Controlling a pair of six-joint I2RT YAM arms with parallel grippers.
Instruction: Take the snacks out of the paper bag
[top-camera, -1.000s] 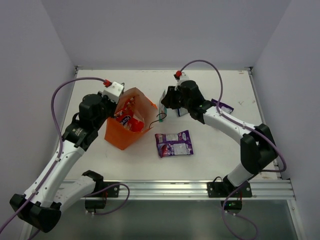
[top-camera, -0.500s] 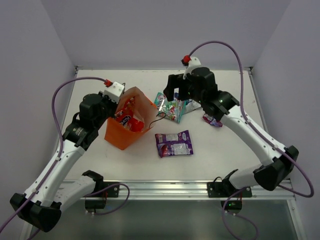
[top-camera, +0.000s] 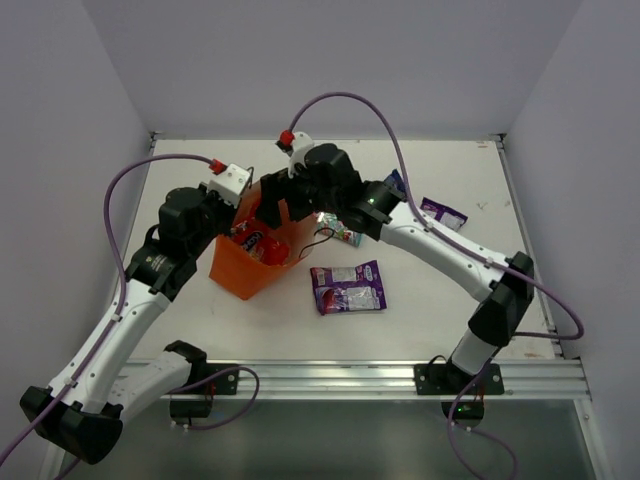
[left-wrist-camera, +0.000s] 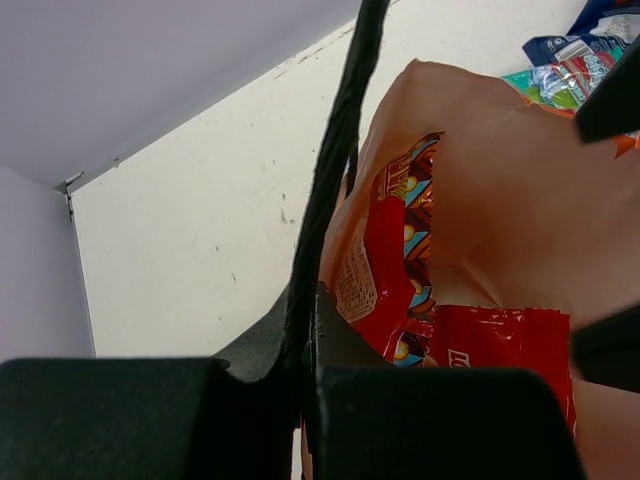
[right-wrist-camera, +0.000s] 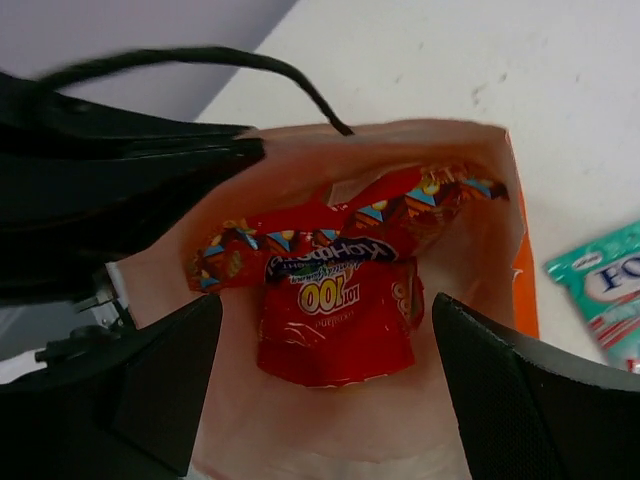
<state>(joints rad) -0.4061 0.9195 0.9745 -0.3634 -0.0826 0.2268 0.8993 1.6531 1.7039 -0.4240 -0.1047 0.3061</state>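
Note:
The orange paper bag (top-camera: 236, 268) stands left of centre with its mouth open. My left gripper (top-camera: 238, 202) is shut on the bag's dark loop handle (left-wrist-camera: 335, 170) at the rim (left-wrist-camera: 308, 300). My right gripper (top-camera: 273, 205) is open and empty just above the bag's mouth (right-wrist-camera: 330, 395), its fingers (right-wrist-camera: 160, 385) either side of a red packet. Two red-orange packets (right-wrist-camera: 335, 325) (right-wrist-camera: 340, 235) lie inside the bag, and also show in the left wrist view (left-wrist-camera: 390, 250). A purple packet (top-camera: 348, 288), a teal-green one (top-camera: 347, 236), a blue-white one (top-camera: 394, 183) and another purple one (top-camera: 443, 213) lie on the table.
The table (top-camera: 440, 300) is white with walls on three sides and a metal rail (top-camera: 350, 375) at the near edge. The right arm (top-camera: 430, 240) reaches across above the teal-green packet. The bag's other handle (top-camera: 320, 240) hangs over the table.
My right gripper has swung left from over the teal-green and blue-white packets to above the bag's mouth. The teal-green packet now lies on the table. The left arm has not moved.

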